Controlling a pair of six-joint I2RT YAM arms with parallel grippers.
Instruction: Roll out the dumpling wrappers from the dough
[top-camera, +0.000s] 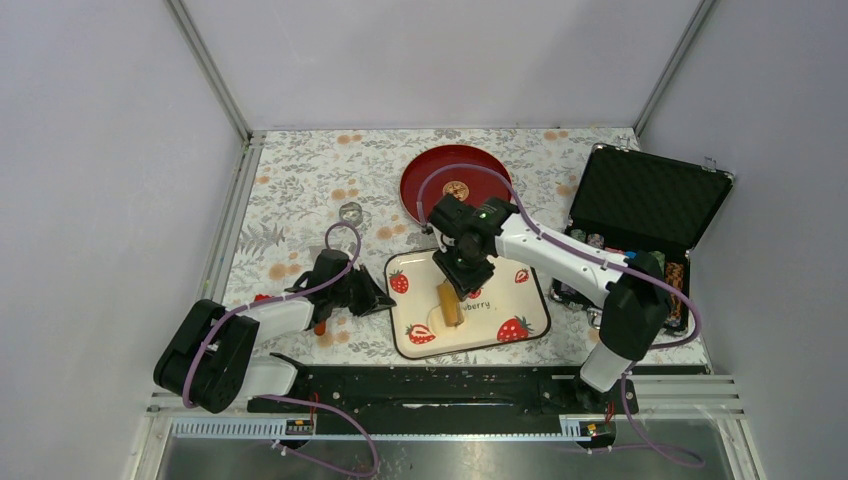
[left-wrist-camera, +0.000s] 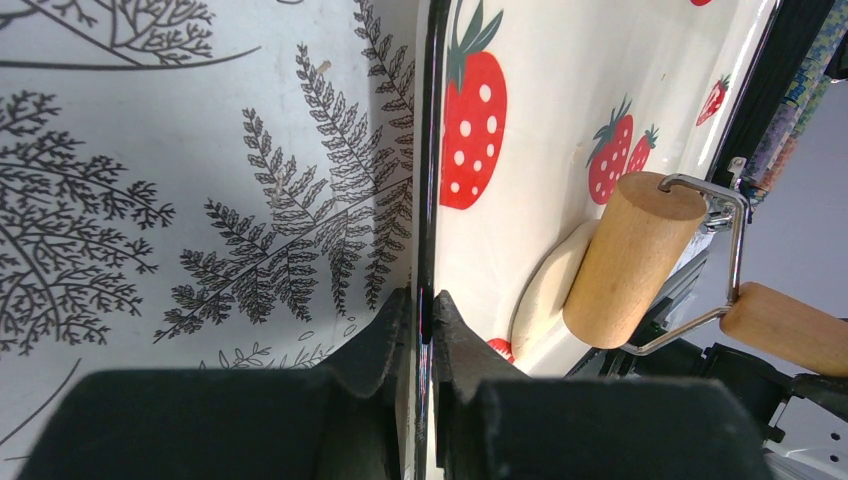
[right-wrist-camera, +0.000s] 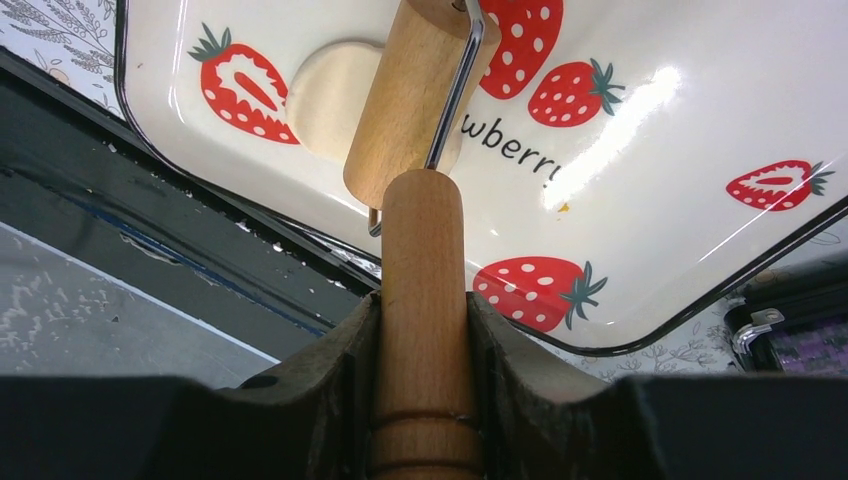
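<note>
The flower-print surface (top-camera: 300, 190) carries everything. At 3 o'clock from its middle stands an open black case (top-camera: 650, 190), lid raised. A strawberry tray (top-camera: 525, 300) lies near the middle, toward 6 o'clock, with a red plate (top-camera: 455, 153) beyond it at 12 o'clock. The left hand (left-wrist-camera: 425, 305) sits at the tray's 9 o'clock edge, jaws closed on the thin dark rim, one finger on the cloth side and one inside. The right hand (right-wrist-camera: 422, 310) reaches over the tray from 1 o'clock and is clamped on the wooden handle of the roller (right-wrist-camera: 410, 110), a finger pressed to each side. The roller's drum lies in the tray's 7 o'clock part, joined to the handle by a bent wire frame. The dough (right-wrist-camera: 330, 95), a flattened pale patch, lies on the tray floor at about 8 o'clock, partly under the drum and touching it, just beside a printed strawberry. A small ring (top-camera: 350, 212) lies on the cloth at 10 o'clock from the tray
</note>
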